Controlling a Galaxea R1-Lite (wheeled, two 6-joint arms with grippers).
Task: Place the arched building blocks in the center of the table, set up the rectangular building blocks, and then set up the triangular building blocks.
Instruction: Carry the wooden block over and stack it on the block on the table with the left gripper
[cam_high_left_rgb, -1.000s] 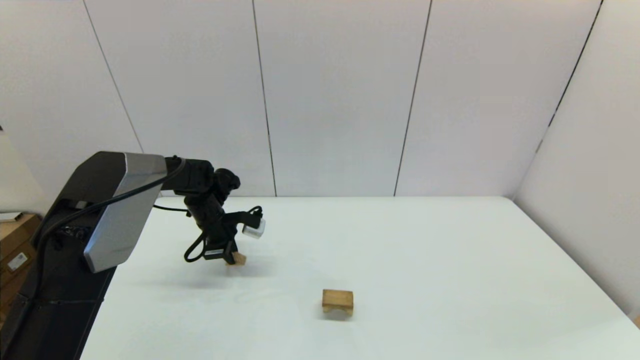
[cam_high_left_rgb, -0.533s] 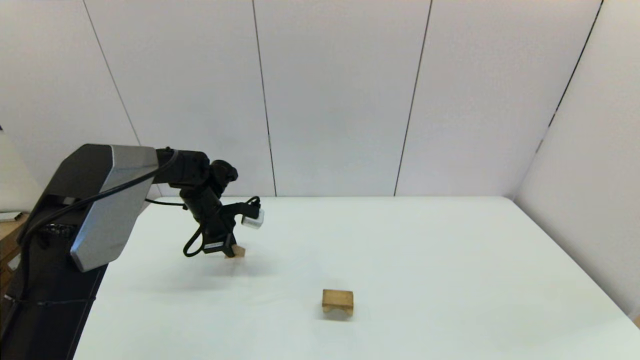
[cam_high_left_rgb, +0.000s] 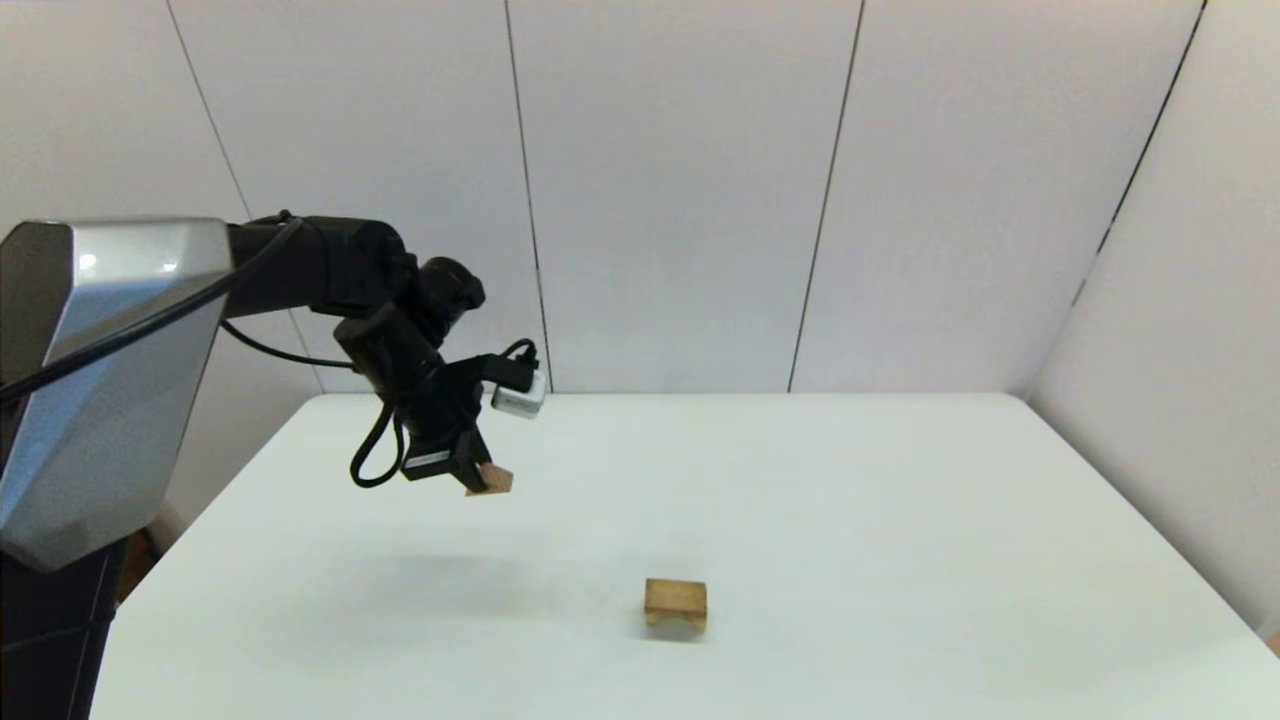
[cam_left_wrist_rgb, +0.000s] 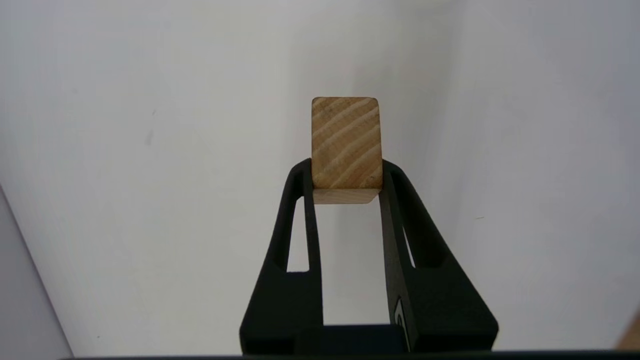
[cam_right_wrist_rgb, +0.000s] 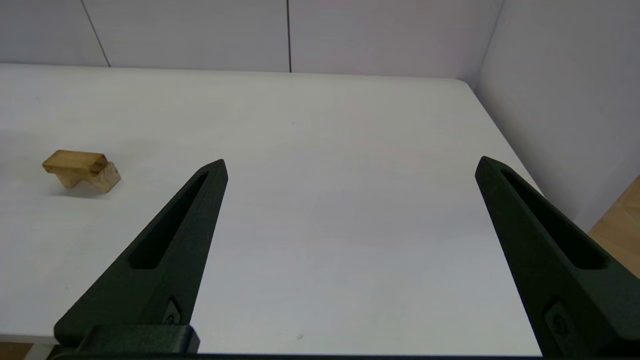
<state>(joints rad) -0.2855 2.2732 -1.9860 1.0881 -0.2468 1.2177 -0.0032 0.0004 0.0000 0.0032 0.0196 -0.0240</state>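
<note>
One left gripper (cam_left_wrist_rgb: 347, 182) pinching rectangular block (cam_left_wrist_rgb: 346, 145) above table (cam_high_left_rgb: 850, 480), right gripper (cam_right_wrist_rgb: 350, 165) spread

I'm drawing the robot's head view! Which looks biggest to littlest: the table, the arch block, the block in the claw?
1. table
2. arch block
3. rectangular block in the left claw, though it is partly hidden and farther away

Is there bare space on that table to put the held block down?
Plenty. The table is bare right of the arched block, behind it to the wall, and below the left gripper, which holds a block aloft. Nowhere looks crowded. The right gripper is open.
</note>
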